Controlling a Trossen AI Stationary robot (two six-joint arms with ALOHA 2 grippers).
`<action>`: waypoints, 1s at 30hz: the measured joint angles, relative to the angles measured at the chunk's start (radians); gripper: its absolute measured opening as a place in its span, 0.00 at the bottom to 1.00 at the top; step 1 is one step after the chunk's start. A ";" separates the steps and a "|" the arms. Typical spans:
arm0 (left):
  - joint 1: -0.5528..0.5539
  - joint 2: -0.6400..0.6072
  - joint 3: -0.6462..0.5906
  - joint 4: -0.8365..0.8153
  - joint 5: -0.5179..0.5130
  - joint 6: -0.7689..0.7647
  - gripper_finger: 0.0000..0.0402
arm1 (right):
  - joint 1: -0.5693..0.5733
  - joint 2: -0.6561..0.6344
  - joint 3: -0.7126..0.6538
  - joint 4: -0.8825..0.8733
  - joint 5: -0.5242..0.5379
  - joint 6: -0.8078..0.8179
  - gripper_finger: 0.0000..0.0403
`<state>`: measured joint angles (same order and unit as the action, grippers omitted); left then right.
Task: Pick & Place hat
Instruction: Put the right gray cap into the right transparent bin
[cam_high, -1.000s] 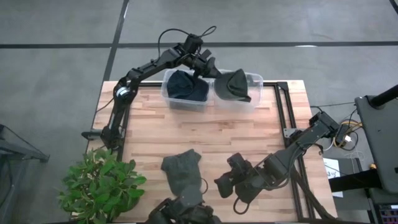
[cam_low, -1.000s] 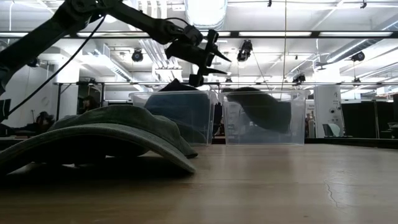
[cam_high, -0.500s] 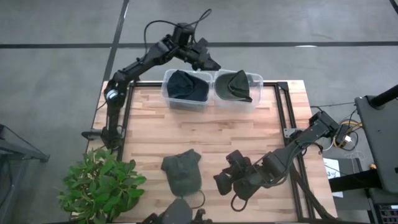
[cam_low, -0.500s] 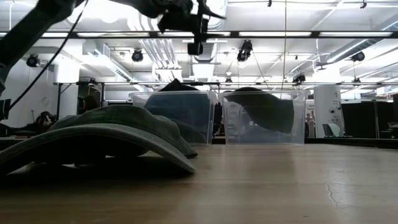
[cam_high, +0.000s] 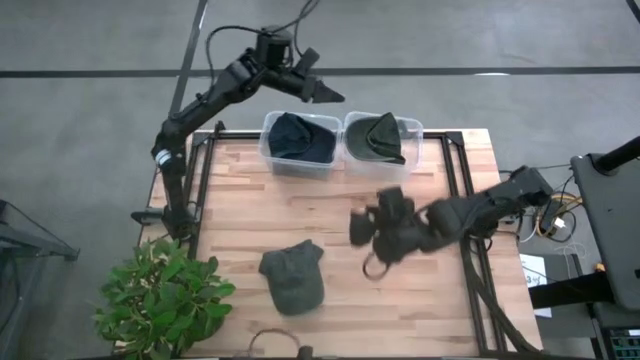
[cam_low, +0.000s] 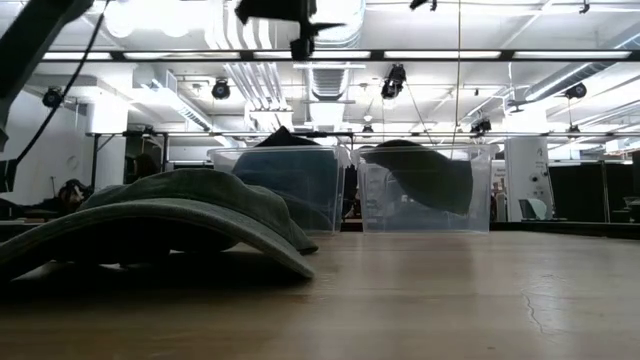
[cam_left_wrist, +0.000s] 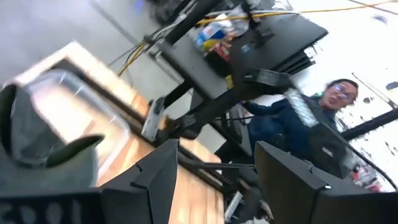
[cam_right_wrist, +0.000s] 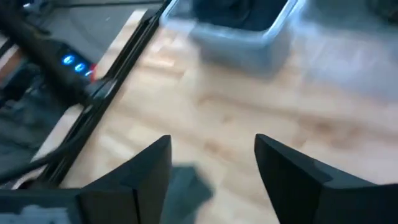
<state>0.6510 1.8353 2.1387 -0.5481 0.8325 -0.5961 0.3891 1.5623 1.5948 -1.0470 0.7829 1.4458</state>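
A grey-green hat (cam_high: 292, 276) lies crown up on the wooden table, toward its near edge; the low view shows this hat (cam_low: 150, 222) resting on its brim. Two clear bins stand at the far edge. The left bin (cam_high: 299, 143) holds a dark hat and the right bin (cam_high: 383, 140) a green hat (cam_left_wrist: 37, 144). My left gripper (cam_high: 322, 80) is open, raised high beyond the bins' far side (cam_low: 300, 14). My right gripper (cam_high: 358, 228) is open above the middle of the table, right of the lying hat, whose edge (cam_right_wrist: 186, 186) shows in the right wrist view.
A potted plant (cam_high: 165, 298) stands at the table's near left corner. A dark metal frame (cam_high: 462, 190) runs along the right side. A person (cam_left_wrist: 311, 124) sits at equipment beyond the table. Bare wood (cam_high: 250, 215) lies between the bins and the hat.
My left gripper has risen from just over the bins and swung toward the far left, away from them. My right arm has swept from the near edge up toward the middle of the table. The hats have stayed where they were.
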 joint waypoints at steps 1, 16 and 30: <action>-0.002 -0.018 0.000 0.000 -0.002 0.011 0.51 | -0.031 -0.009 0.000 -0.001 -0.001 -0.030 0.53; -0.005 -0.228 0.000 -0.039 -0.057 0.076 0.51 | -0.555 -0.059 0.000 0.098 -0.330 -0.421 0.02; -0.005 -0.294 0.000 -0.064 -0.106 0.096 0.51 | -0.853 0.083 0.000 0.165 -0.655 -0.556 0.02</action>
<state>0.6460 1.5412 2.1391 -0.6125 0.7262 -0.5001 -0.4634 1.6452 1.5948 -0.8825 0.1275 0.8901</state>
